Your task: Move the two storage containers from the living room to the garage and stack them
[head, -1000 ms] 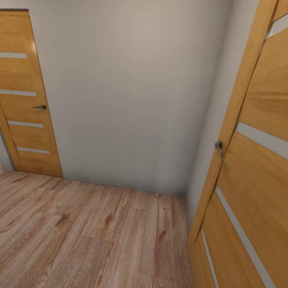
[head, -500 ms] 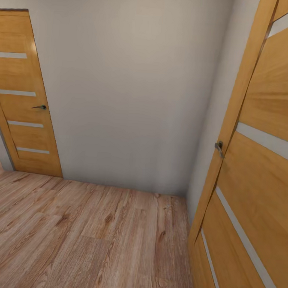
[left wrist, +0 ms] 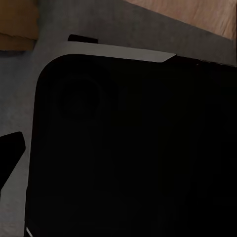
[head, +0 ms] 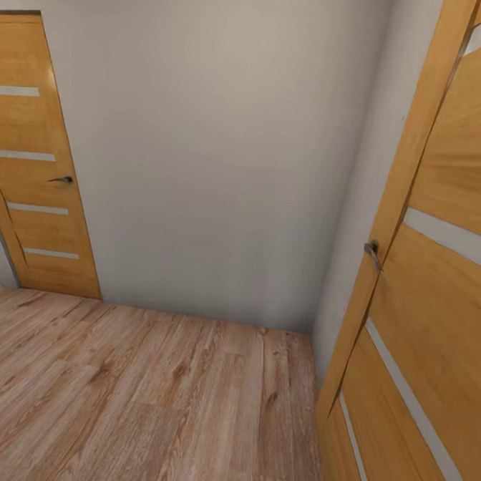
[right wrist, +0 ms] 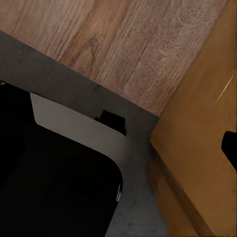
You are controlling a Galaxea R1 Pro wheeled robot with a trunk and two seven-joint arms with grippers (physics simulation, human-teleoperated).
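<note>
The two storage containers are out of view. I face a hallway corner with a light wood plank floor (head: 150,399) and a plain grey-white wall (head: 224,160). In the left wrist view a dark sliver that may be a fingertip (left wrist: 10,148) pokes in beside my black body (left wrist: 133,148). Another dark sliver (right wrist: 230,145) sits at the edge of the right wrist view, in front of an orange wooden door (right wrist: 202,148). Neither view shows how the jaws stand.
A shut orange wooden door (head: 29,183) with pale stripes stands at the far left. A second such door (head: 438,283) with a metal handle (head: 372,251) stands close on my right. The wall closes off the way ahead.
The whole head view has shifted slightly, so the camera has moved a little toward the corner. Nothing in the room has moved.
</note>
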